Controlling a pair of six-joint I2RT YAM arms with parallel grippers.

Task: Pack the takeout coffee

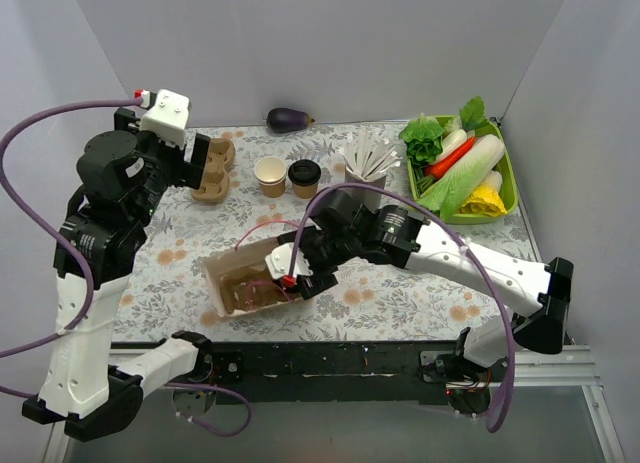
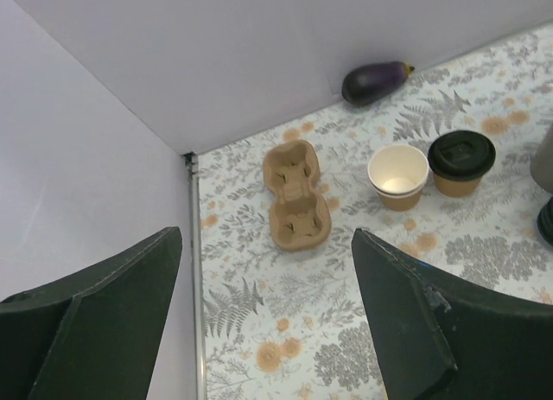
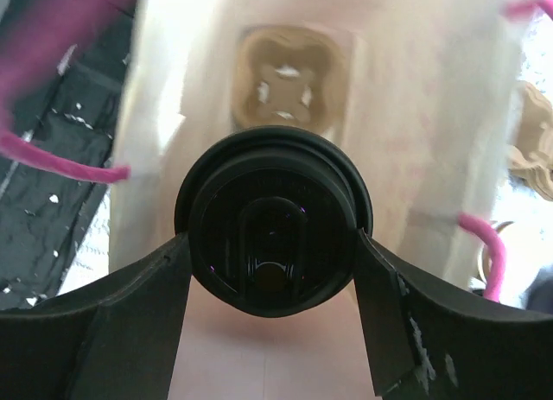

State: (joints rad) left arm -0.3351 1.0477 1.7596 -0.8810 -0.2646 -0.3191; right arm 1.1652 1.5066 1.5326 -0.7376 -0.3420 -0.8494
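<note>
While the left tool hangs with its fingers spread wide and nothing between them, above the cup carrier at the far left of the surface, the work is on the right. The right tool is closed on the takeout coffee: its two fingers press against either side of the black lid. The wrist view looks past that lid into the paper bag, where a second carrier sits at the bag's far end. From above, the cup is hidden by the tool and the bag's wall, so how deep it has gone cannot be told; the wrist is at the bag's mouth, near the front edge of the surface. I judge the step in hand to be setting the coffee into the bag, with the cup not yet seated and not yet let go. The next move calls for bringing the cup's base over one well of the carrier inside, going in straight so that the fingers do not drag on the pale walls close on both sides. Then the tool should open just enough to free the cup without tipping it, and back out along the same line. On the surface a lidded cup and a lidless cup stand side by side, just left of the grey cup of white sticks, so more may be left to pack.
</note>
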